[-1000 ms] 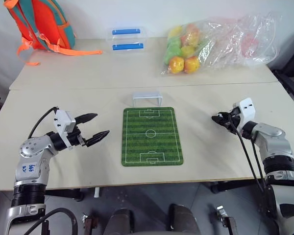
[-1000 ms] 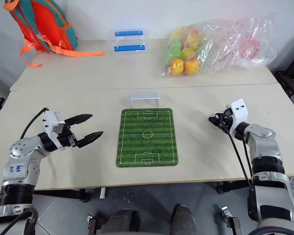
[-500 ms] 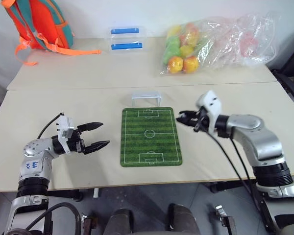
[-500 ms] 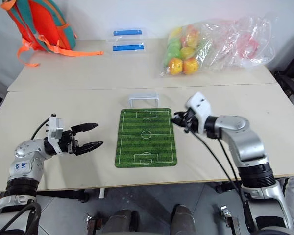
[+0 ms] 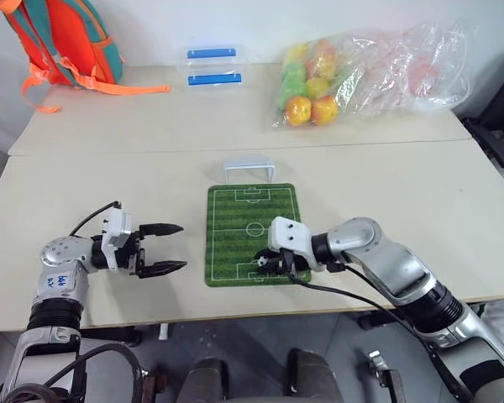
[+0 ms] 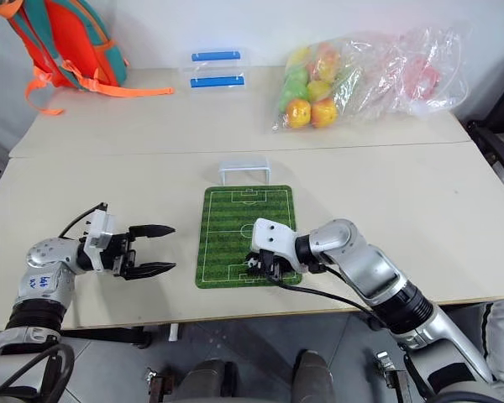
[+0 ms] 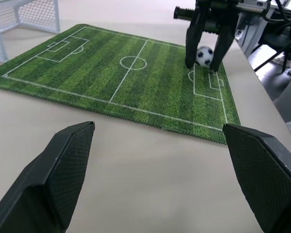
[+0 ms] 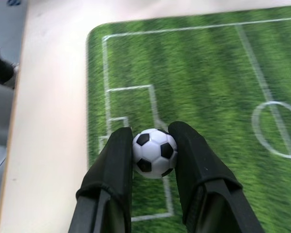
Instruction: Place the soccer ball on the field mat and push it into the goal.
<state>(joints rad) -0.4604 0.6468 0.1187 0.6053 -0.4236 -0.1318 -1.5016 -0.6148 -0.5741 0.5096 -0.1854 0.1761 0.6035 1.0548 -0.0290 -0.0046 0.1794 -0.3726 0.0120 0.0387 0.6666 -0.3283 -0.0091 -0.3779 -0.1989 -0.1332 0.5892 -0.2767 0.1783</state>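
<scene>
The green field mat (image 5: 252,220) lies in the middle of the near table, and the white goal (image 5: 250,169) stands just past its far end. My right gripper (image 5: 265,263) is shut on the tiny black-and-white soccer ball (image 8: 154,151). It reaches in from the right and holds the ball low over the mat's near penalty box. The ball (image 7: 203,56) sits between the two black fingers, a little above the grass. My left gripper (image 5: 172,248) hovers open over bare table left of the mat, pointing toward it with nothing between its fingers.
On the far table are an orange backpack (image 5: 59,38) at the left, one clear box with two blue latches (image 5: 212,65) in the middle and a clear bag of fruit (image 5: 361,71) at the right. The table's front edge runs just below the mat.
My right arm has swung left from the table right of the mat to over the mat's near end, carrying the ball. My left gripper has sunk slightly and turned toward the mat.
</scene>
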